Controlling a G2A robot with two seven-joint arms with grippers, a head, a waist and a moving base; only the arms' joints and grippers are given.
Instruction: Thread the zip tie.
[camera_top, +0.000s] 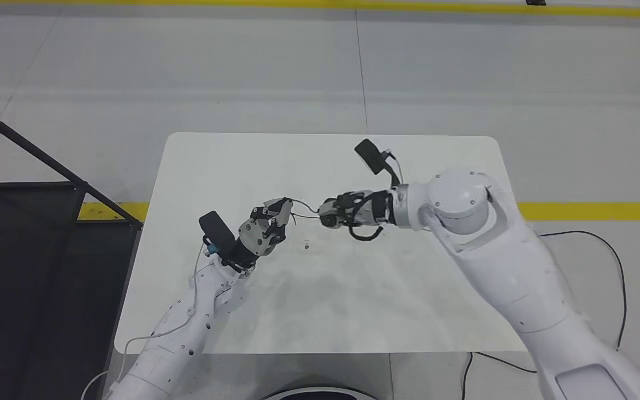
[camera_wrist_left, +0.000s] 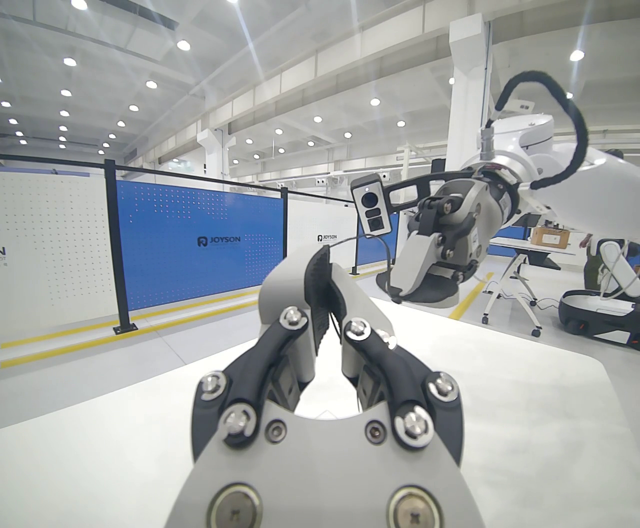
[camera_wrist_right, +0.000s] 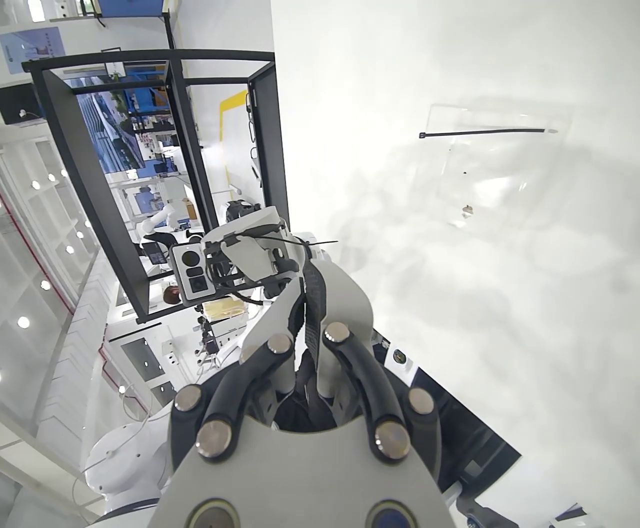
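While left tool (camera_wrist_left: 327, 272) and right tool (camera_wrist_right: 311, 272) pinch its ends, the zip tie (camera_wrist_left: 370, 236) bridges them.

The left hand (camera_top: 283, 210) and the right hand (camera_top: 327, 211) are held tip to tip, close together, with both arms angled inward; each hand's fingers are pressed closed.

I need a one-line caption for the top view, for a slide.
Over the white table, left gripper and right gripper each pinch one end of a black zip tie.
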